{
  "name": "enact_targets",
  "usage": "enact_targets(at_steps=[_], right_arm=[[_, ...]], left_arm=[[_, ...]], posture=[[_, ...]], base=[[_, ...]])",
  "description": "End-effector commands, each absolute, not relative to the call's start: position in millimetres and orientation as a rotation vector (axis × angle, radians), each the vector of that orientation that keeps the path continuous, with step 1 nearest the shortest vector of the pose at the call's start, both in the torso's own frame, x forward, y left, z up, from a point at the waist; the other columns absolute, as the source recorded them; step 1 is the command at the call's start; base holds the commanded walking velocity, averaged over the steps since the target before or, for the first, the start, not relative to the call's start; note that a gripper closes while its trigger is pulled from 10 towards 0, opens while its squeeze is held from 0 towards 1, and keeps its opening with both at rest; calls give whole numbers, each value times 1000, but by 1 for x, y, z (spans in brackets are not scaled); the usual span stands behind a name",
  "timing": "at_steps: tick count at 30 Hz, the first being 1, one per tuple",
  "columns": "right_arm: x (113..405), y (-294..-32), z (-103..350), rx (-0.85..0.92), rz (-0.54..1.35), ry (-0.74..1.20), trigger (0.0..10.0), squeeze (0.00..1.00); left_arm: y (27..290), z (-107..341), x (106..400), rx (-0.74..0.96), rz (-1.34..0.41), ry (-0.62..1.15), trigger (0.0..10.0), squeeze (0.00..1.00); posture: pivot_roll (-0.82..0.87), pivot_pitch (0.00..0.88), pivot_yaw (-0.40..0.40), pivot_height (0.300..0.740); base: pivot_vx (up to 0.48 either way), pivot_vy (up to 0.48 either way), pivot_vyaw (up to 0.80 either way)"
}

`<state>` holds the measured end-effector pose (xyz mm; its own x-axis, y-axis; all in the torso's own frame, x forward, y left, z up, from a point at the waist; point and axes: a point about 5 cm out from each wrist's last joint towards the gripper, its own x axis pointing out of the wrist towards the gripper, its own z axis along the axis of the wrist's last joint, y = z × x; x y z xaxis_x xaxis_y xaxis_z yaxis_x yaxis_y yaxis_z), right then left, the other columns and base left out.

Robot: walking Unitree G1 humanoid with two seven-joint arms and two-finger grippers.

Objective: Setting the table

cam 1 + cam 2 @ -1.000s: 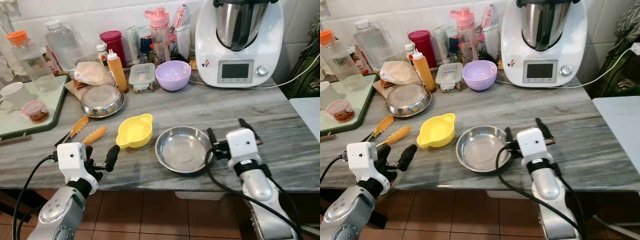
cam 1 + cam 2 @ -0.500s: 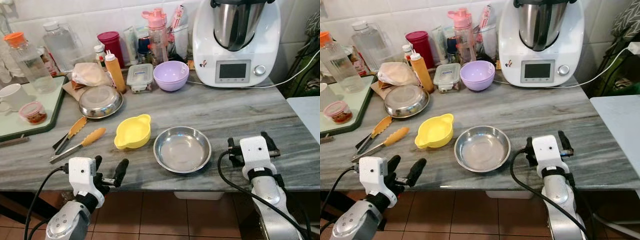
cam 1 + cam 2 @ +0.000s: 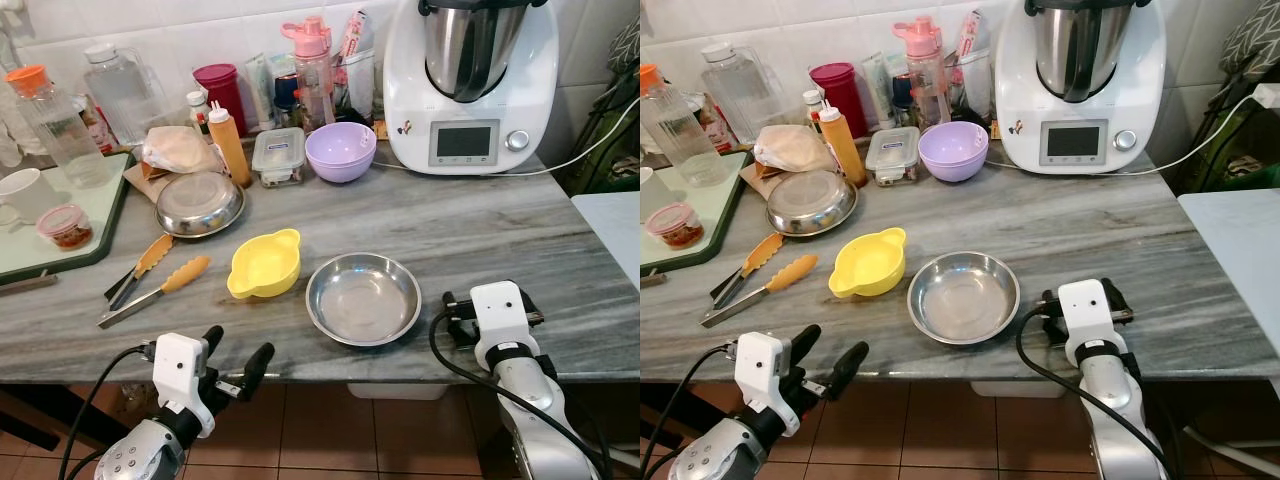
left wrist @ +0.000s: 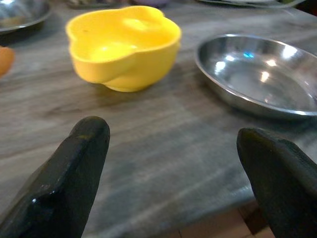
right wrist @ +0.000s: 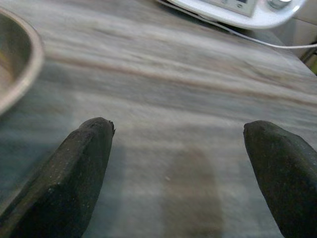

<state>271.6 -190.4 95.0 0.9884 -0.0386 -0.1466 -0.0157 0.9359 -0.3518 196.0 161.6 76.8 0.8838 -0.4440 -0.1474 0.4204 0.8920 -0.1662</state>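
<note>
The left gripper (image 3: 238, 352) hung spread wide and empty at the counter's front edge, aimed toward the yellow bowl (image 3: 265, 265), drawing back from the counter. The steel plate (image 3: 363, 297) lay just right of that bowl, near the front as if a place setting. The right gripper (image 5: 183, 163) sat over the counter (image 3: 520, 230) beside the plate, fingers wide, holding nothing.

Head stereo pair: high, facing forward-down over marble counter (image 3: 480, 230). Left wrist camera: low at counter edge, close, facing yellow bowl (image 4: 124, 44) and steel plate (image 4: 257, 74). Right wrist camera shares plate rim.
</note>
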Motion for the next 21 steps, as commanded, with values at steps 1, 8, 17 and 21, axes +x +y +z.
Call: enact_targets(at_steps=[1, 8, 17, 21], right_arm=[[276, -181, 93, -343, 40, 165, 10000, 0], [279, -172, 89, -319, 117, 192, 10000, 0], [285, -158, 86, -292, 203, 209, 10000, 0], [289, -150, 87, -274, 245, 205, 10000, 0]], left_arm=[[163, 66, 186, -105, -488, 221, 10000, 0], [155, 53, 163, -121, -551, 226, 10000, 0], [150, 41, 147, -121, -562, 223, 10000, 0], [154, 45, 155, -115, -562, 207, 10000, 0]], posture=[[-193, 21, 120, 740], [-192, 15, 122, 740], [-186, 14, 126, 740], [-184, 16, 124, 740]], base=[[0, 0, 0], [0, 0, 0], [0, 0, 0], [0, 0, 0]])
